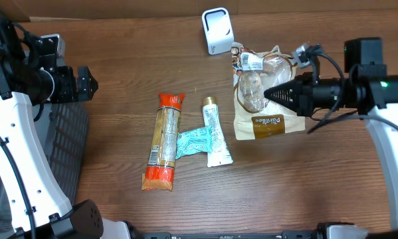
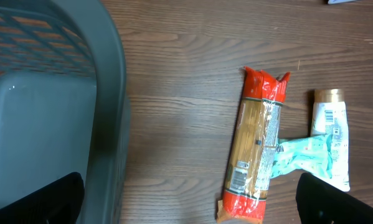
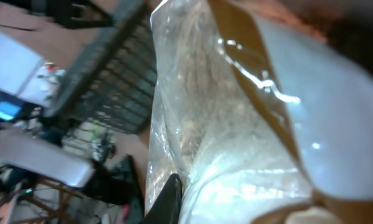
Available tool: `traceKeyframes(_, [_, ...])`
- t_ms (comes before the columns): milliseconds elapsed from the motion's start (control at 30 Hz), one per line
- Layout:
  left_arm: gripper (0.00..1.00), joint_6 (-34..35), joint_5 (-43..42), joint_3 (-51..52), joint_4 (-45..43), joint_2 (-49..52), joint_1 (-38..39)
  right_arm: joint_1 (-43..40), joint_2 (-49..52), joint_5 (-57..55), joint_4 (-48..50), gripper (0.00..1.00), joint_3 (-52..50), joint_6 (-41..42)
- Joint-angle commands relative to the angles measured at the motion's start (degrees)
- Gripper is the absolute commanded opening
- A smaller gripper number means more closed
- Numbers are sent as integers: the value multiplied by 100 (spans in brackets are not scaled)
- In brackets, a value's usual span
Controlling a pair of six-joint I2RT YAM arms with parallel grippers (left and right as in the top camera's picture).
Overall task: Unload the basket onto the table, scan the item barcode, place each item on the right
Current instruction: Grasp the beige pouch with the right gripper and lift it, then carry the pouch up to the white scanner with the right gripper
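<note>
1. Pinching the bread bag [image 1: 258, 109] by its clear film, the right claw [image 1: 273, 94] is fully closed.
2. Whether the bag has left the tabletop [image 1: 119, 66] cannot be told. It sits right of centre, near the white scanner [image 1: 216, 30].
3. Recommended: turn the bag's white label [image 1: 252, 62] squarely toward the scanner, moving slowly, since thin film may slip or crease.
4. The left claw [image 1: 86, 83] is spread wide and empty beside the basket [image 1: 62, 146], well apart.
</note>
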State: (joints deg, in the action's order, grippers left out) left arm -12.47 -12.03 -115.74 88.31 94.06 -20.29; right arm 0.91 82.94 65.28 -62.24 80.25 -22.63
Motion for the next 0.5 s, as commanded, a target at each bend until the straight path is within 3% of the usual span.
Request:
traceKeyframes(0, [99, -127, -94, 15, -9, 35, 7, 61, -229, 973, 9, 4, 125, 7])
traceKeyframes(267, [99, -127, -94, 17, -9, 35, 7, 459, -236, 844, -50, 4, 125, 210])
traceKeyframes(467, [99, -127, -94, 15, -9, 35, 7, 793, -236, 17, 133, 4, 157, 1237])
